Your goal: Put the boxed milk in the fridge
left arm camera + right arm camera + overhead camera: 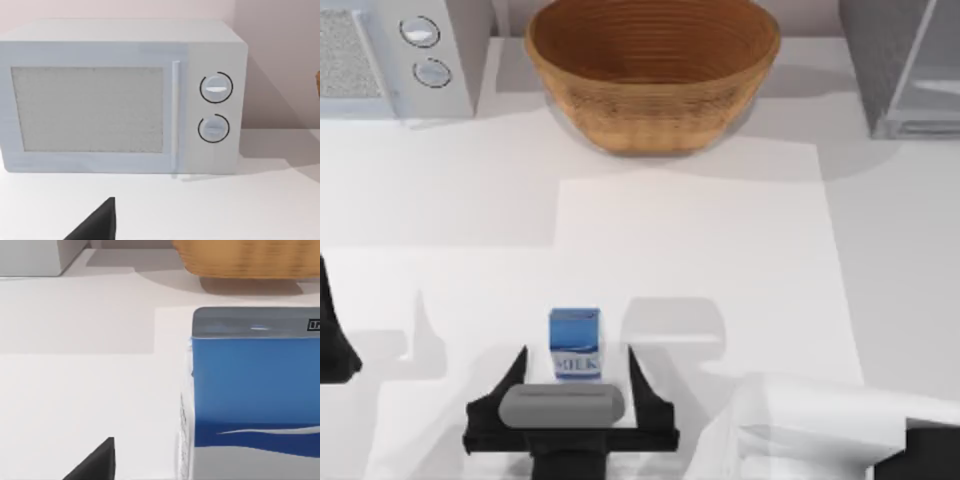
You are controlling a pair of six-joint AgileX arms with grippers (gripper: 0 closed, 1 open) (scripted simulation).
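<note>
Near the front of the white worktop (pixel 720 250), the small blue boxed milk (pixel 575 343) is flanked, untouched, by the widely spread right claw (pixel 577 372). The left claw (pixel 335 350) is parked at the left edge; whether it is spread cannot be told.

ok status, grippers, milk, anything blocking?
Right gripper open, fingers either side of boxed milk, not closed. Left arm parked at table's left edge. Fridge far right; no obstruction between.

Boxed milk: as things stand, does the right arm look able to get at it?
Probably yes. In the top view the right gripper is open, its fingers either side of the boxed milk, which stands upright on the table with nothing between them. The left gripper sits parked at the table's left edge.
</note>
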